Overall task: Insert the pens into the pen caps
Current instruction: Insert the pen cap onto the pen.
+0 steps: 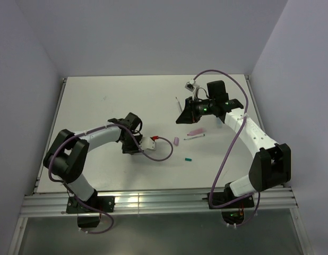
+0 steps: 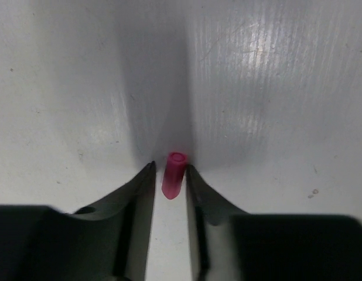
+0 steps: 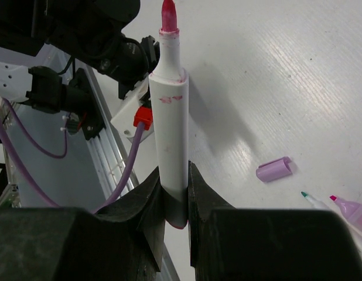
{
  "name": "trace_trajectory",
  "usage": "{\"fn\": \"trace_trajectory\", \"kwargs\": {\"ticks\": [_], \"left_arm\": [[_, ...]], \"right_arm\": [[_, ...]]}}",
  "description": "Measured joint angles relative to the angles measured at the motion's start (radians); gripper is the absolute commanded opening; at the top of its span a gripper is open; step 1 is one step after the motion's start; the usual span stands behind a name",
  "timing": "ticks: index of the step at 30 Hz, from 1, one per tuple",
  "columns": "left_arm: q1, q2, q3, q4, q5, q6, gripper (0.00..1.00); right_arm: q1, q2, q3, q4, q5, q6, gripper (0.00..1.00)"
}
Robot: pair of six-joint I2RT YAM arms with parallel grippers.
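Observation:
My left gripper [image 2: 170,167] is closing on a short pink pen cap [image 2: 174,175], between the fingertips just above the table; it sits low at centre left in the top view [image 1: 132,146], where the cap is hidden. My right gripper [image 3: 174,171] is shut on the lower barrel of a whitish pen [image 3: 169,123] with a pink tip [image 3: 168,16], which points towards the left arm. In the top view the right gripper [image 1: 181,116] hovers right of centre. On the table lie a lilac cap [image 1: 176,141], a teal cap [image 1: 188,159], a pink pen [image 1: 195,132] and a whitish pen [image 1: 195,137].
The right wrist view shows the lilac cap [image 3: 273,169], a teal-tipped pen [image 3: 310,199] and a lilac-pink pen [image 3: 348,208] at the lower right. The left arm's purple cable [image 1: 164,151] loops over the table near the lilac cap. The table's front rail [image 1: 153,202] runs along the near edge.

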Motion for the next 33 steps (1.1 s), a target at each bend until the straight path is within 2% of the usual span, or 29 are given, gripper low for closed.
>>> {"fn": "trace_trajectory", "kwargs": {"ticks": [2, 3, 5, 10, 15, 18, 20, 23, 25, 29, 33], "left_arm": [[0.000, 0.013, 0.015, -0.009, -0.001, 0.013, 0.18], [0.000, 0.024, 0.027, -0.015, -0.001, 0.017, 0.09], [0.000, 0.040, 0.048, -0.040, 0.000, 0.016, 0.02], [0.005, 0.062, 0.092, -0.092, 0.021, -0.008, 0.00], [0.033, 0.021, 0.194, -0.188, 0.158, -0.171, 0.00], [0.121, -0.053, 0.392, -0.172, 0.287, -0.397, 0.00], [0.215, -0.135, 0.519, -0.065, 0.349, -0.590, 0.00], [0.325, -0.300, 0.592, 0.119, 0.327, -0.872, 0.00], [0.333, -0.391, 0.643, 0.198, 0.302, -1.060, 0.00], [0.335, -0.477, 0.663, 0.367, 0.313, -1.347, 0.00], [0.372, -0.484, 0.592, 0.515, 0.327, -1.577, 0.00]], "right_arm": [[0.000, 0.000, 0.000, 0.000, 0.000, 0.000, 0.00], [0.000, 0.000, 0.000, 0.000, -0.001, -0.001, 0.00], [0.000, 0.000, 0.000, 0.000, -0.002, 0.000, 0.00], [0.002, 0.000, 0.000, 0.000, -0.001, -0.003, 0.00], [0.008, 0.000, 0.007, -0.004, 0.015, -0.007, 0.00], [0.030, 0.000, 0.046, -0.006, 0.073, -0.020, 0.00], [0.055, 0.000, 0.090, -0.003, 0.120, -0.027, 0.00], [0.120, 0.000, 0.177, 0.028, 0.218, -0.034, 0.00], [0.167, -0.001, 0.229, 0.050, 0.286, -0.037, 0.00], [0.283, -0.001, 0.311, 0.088, 0.436, -0.050, 0.00], [0.387, 0.008, 0.372, 0.104, 0.516, -0.047, 0.00]]}}
